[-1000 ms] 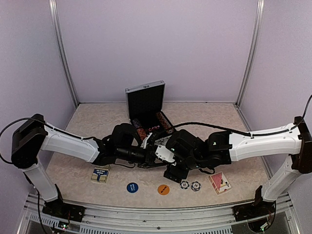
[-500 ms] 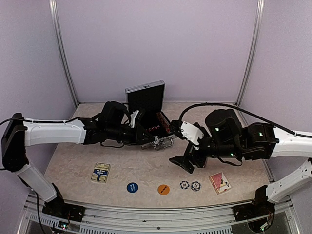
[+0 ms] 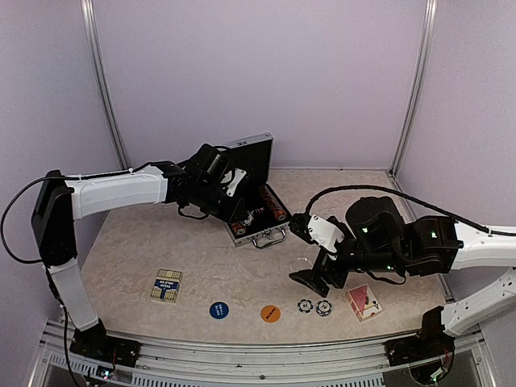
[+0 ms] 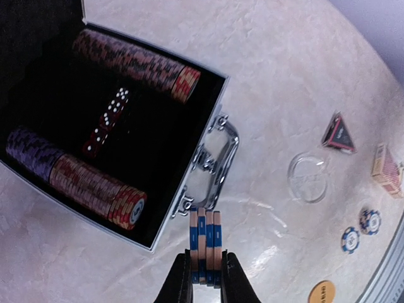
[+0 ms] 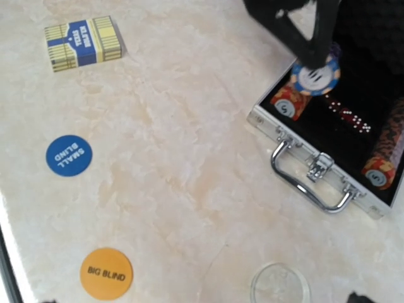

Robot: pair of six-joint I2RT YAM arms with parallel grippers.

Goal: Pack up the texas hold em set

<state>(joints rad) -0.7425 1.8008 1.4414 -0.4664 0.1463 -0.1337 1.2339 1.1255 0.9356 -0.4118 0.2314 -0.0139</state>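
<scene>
While the left pincer (image 4: 206, 270) is clamped on a stack of four blue-and-tan chips (image 4: 205, 235), pressing their outer faces so the striped edges stand up between its fingers, it hangs over the open case (image 5: 265, 121). In the right wrist view, the stack sits above the near end of the case's left chip row (image 5: 286, 102), just inside the front wall and above the metal handle (image 5: 308, 184). A second row (image 5: 385, 161) lies along the other side, with red dice (image 5: 346, 115) on the black lining between them.

The right pincer (image 3: 310, 280) hovers high over the counter (image 3: 137, 250), nearer than the case and to its right. Only its tips show, at the bottom corners of its own view, so it is spread wide and holds nothing. A clear disc (image 5: 279, 285) lies below it; any writing on the disc is illegible.

On the near counter a blue disc (image 5: 68, 155) reads "SMALL BLIND" and an orange disc (image 5: 106, 273) reads "BIG BLIND". The print on the blue-and-yellow deck (image 5: 82, 42) is too small to read. Two loose chips (image 3: 314, 306), a red deck (image 3: 364, 301) and a dark triangle (image 4: 339, 134) lie to the right.
</scene>
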